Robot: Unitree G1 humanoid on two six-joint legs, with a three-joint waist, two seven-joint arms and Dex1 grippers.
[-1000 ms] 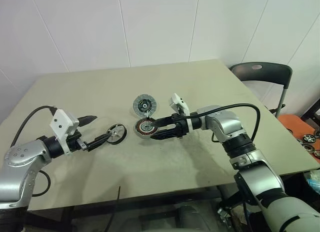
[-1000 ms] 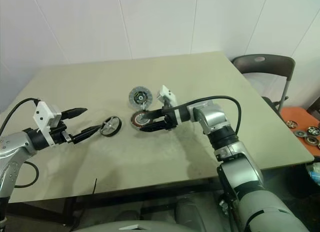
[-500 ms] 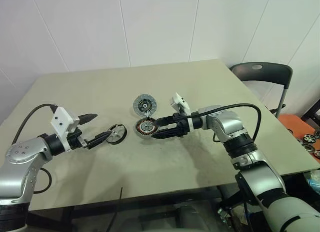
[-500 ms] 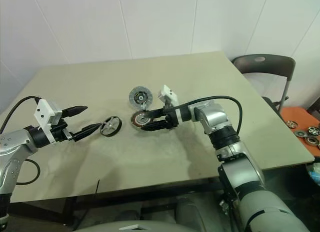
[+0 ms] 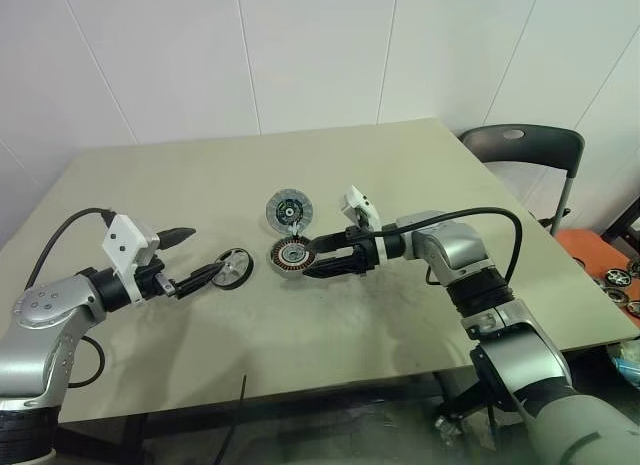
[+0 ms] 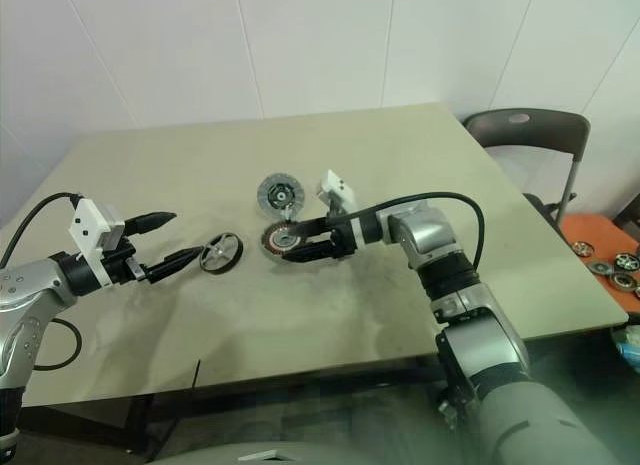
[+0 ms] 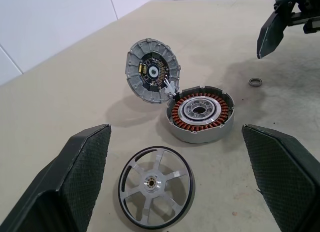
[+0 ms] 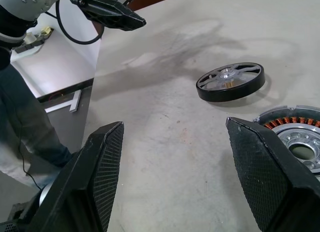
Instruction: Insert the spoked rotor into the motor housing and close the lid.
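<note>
Three motor parts are seen near the middle of the table (image 5: 420, 165). The spoked rotor (image 5: 234, 266) lies flat, left of centre in the head view. The motor housing (image 5: 292, 253) sits just to its right, windings facing up. The lid (image 5: 288, 210) is placed directly above the housing in the frame; in the left wrist view it is shown tilted up on edge, its lower rim touching or nearly touching the housing rim. A small metal ring (image 7: 255, 81) lies on the table beyond the housing in the left wrist view.

The left gripper (image 5: 199, 255) is held wide open at the left of the frame, empty, its lower fingertip just beside the rotor. The right gripper (image 5: 312, 258) is partly open and holds nothing; its fingertips are set at the housing's right edge, with contact not discernible.

A dark chair (image 5: 522, 145) is seen at the right edge, behind the table.
</note>
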